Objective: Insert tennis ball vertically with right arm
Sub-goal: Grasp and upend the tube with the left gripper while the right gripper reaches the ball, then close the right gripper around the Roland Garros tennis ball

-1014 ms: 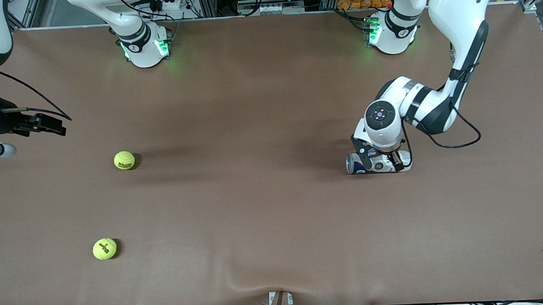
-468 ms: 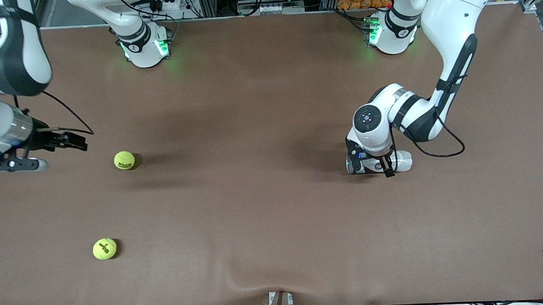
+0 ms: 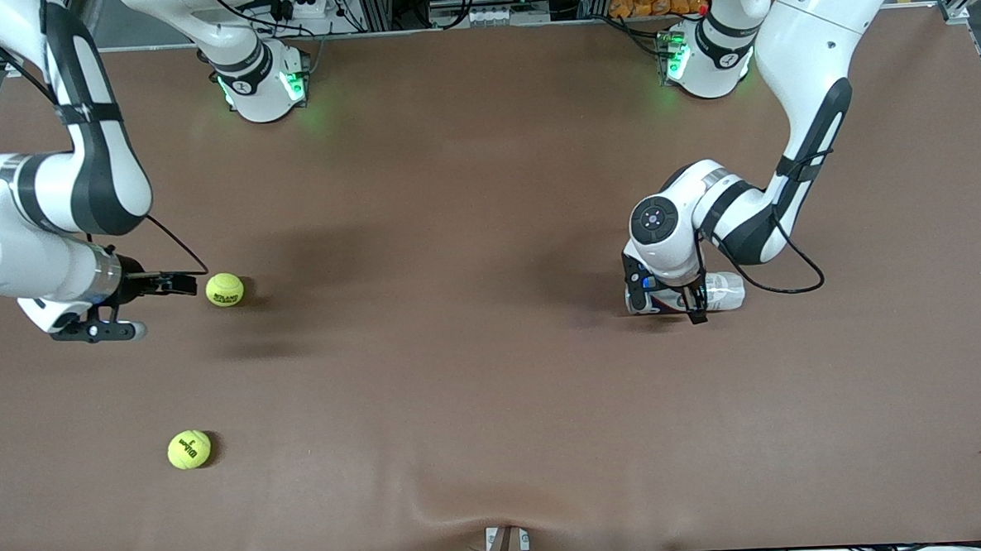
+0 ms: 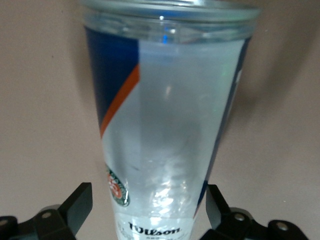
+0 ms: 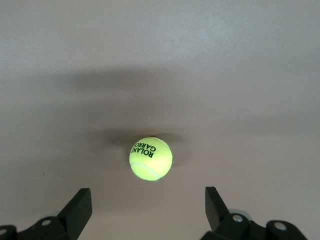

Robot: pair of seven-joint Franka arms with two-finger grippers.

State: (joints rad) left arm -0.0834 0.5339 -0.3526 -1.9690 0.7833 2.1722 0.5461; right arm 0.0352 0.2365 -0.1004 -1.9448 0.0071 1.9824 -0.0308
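Two tennis balls (image 3: pixel 224 289) (image 3: pixel 189 449), right arm (image 3: pixel 57 203) nearby

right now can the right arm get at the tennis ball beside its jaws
Probably yes. The right gripper is open and aimed at the tennis ball, which sits apart on the bare table with nothing between them; the right wrist view shows it centred ahead of the open jaws.

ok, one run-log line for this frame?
right gripper: open, beside Roland Garros tennis ball, no contact | left gripper: open, astride lying Wilson ball can | second tennis ball: untouched
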